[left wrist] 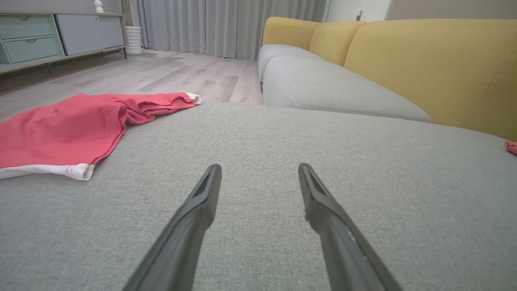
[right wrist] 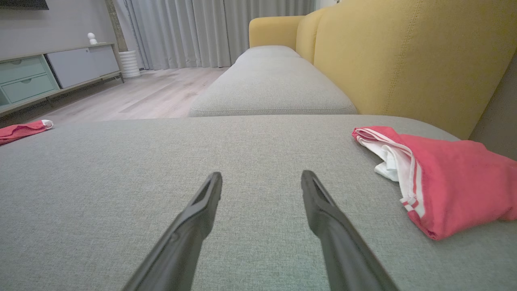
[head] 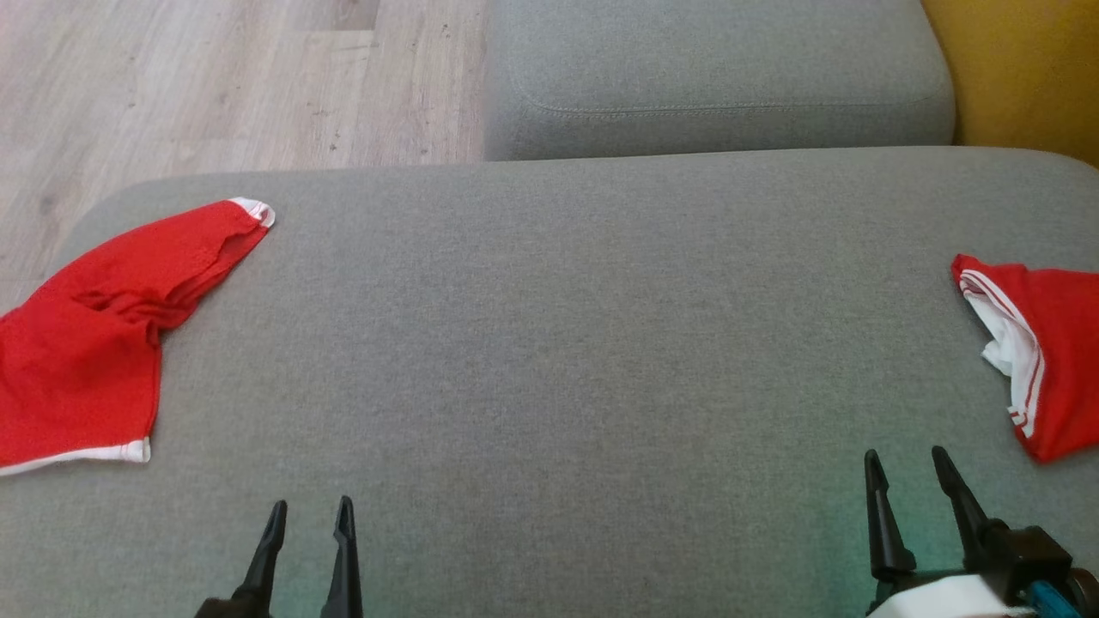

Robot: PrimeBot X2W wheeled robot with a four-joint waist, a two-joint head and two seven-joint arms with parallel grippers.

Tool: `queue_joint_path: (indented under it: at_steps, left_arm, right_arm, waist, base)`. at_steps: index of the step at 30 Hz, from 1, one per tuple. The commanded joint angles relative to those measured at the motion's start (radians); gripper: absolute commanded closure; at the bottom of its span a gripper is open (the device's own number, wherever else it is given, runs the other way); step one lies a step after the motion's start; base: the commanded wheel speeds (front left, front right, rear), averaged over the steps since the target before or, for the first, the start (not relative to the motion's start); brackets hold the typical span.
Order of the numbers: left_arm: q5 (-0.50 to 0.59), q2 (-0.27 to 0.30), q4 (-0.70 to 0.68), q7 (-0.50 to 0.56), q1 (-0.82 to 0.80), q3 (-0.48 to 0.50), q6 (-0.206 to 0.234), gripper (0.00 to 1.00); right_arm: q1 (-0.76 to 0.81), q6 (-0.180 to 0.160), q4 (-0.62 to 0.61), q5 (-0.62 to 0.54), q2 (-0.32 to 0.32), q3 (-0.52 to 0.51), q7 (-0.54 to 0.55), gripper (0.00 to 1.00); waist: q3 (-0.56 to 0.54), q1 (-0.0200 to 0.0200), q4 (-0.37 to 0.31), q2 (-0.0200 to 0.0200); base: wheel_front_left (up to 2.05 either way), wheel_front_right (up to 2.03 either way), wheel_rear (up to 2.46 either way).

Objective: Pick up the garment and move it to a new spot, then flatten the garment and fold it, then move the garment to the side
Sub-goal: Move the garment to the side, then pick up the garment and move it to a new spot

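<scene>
In the head view we see a wide grey cushion point(head: 558, 343) with two red garments well apart on it. A loose red garment point(head: 86, 343) with white trim lies rumpled at the cushion's left edge, partly cut off by the frame. A folded red garment point(head: 1060, 360) with white stripes sits at the right edge. The left end effector point(head: 312, 505) rises from the lower left and the right end effector point(head: 906, 453) from the lower right. Both have their fingers spread, with nothing between them and bare cushion ahead. The right one is near the folded red garment but not touching it. Beyond the cushion we see a second grey seat point(head: 713, 77), a pale wooden floor point(head: 215, 77) and a yellow backrest point(head: 1022, 69). In the left wrist view the left end effector point(left wrist: 259, 166) points across bare cushion with its fingers apart, and the loose red garment point(left wrist: 60, 133) lies off to the left, clear of the fingers. In the right wrist view the right end effector point(right wrist: 261, 173) is likewise spread and empty. The folded red garment point(right wrist: 452, 186) rests to the right of its fingers, just below the yellow backrest.
</scene>
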Motion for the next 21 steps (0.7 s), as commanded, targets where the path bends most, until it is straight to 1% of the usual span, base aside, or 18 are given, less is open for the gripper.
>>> queue_joint_path:
  at_steps: [1,4,6,11,15,18,21]
  left_arm:
    - [0.011,-0.002,-0.026,-0.010,-0.038,0.030,-0.005,0.00]
    - [0.014,-0.002,-0.022,-0.010,-0.045,0.024,-0.008,0.00]
    - [0.015,-0.002,-0.021,-0.010,-0.048,0.020,-0.009,0.00]
    - [0.019,-0.002,-0.012,-0.010,-0.055,0.005,-0.011,0.00]
    - [0.021,-0.002,-0.004,-0.010,-0.029,0.009,-0.008,0.00]
    - [0.016,-0.002,-0.001,-0.010,-0.002,0.024,-0.007,0.00]
    - [0.011,-0.002,-0.006,-0.010,0.011,0.026,-0.008,0.00]
  right_arm:
    - [-0.012,0.007,-0.028,0.006,-0.008,0.023,-0.009,0.00]
    - [-0.011,0.007,-0.030,0.009,-0.008,0.024,-0.009,0.00]
    - [-0.009,0.007,-0.032,0.013,-0.008,0.029,-0.009,0.00]
    - [-0.003,0.007,-0.031,0.035,-0.008,0.049,-0.009,0.00]
    - [-0.019,0.007,-0.018,0.037,-0.008,0.082,-0.009,0.00]
    - [-0.039,0.007,-0.008,0.039,-0.008,0.098,-0.009,0.00]
    - [-0.048,0.007,0.001,0.036,-0.008,0.104,-0.009,0.00]
  waist:
    - [0.000,0.0000,0.002,0.0000]
    - [0.000,0.0000,0.022,0.0000]
    - [-0.001,0.0000,0.052,0.0000]
    - [-0.011,0.0000,0.189,0.0000]
    - [-0.018,0.0000,0.301,0.0000]
    - [-0.020,0.0000,0.355,0.0000]
    - [-0.015,0.0000,0.375,0.0000]
  base:
    - [0.00,0.00,0.00]
    - [0.00,0.00,0.00]
    - [0.00,0.00,0.00]
    - [0.00,0.00,0.00]
    - [0.00,0.00,0.00]
    - [0.00,0.00,0.00]
    - [0.00,0.00,0.00]
